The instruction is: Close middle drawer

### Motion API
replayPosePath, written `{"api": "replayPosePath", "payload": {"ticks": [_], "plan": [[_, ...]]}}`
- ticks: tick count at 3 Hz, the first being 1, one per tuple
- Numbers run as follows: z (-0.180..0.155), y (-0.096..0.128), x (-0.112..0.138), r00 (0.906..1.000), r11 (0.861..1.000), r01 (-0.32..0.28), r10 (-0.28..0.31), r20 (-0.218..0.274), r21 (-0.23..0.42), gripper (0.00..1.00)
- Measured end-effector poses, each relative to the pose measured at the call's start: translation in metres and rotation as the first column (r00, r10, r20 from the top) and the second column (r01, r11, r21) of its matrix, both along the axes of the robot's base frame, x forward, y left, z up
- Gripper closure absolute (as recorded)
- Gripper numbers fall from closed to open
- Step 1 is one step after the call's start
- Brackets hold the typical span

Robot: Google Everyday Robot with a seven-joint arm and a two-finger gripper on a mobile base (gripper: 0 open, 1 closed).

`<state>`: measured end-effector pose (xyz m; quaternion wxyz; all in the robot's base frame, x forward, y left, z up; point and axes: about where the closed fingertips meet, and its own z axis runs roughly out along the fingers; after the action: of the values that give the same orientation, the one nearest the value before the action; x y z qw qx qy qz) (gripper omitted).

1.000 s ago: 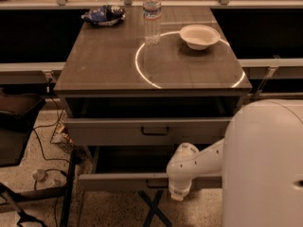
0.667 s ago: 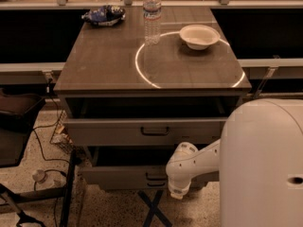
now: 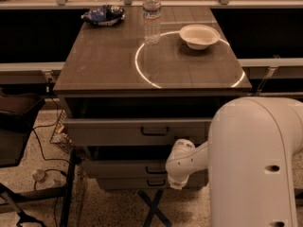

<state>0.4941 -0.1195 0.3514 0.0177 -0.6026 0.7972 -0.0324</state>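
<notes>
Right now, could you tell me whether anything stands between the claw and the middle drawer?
Nothing visible does. The claw is right at the front of the middle drawer, beside its handle, below the pulled-out top drawer.

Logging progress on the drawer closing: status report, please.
Gripper low at middle drawer, beside its handle. Drawer mostly in, looks not quite flush. Top drawer above hangs open; nothing seen blocking.
</notes>
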Motion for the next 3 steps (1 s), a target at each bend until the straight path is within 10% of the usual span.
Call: {"api": "replayPosePath", "payload": {"ticks": [3], "plan": [[-0.009, -0.028, 0.065, 0.9908, 0.997, 0.036, -0.027, 0.133, -0.063, 1.0]]}}
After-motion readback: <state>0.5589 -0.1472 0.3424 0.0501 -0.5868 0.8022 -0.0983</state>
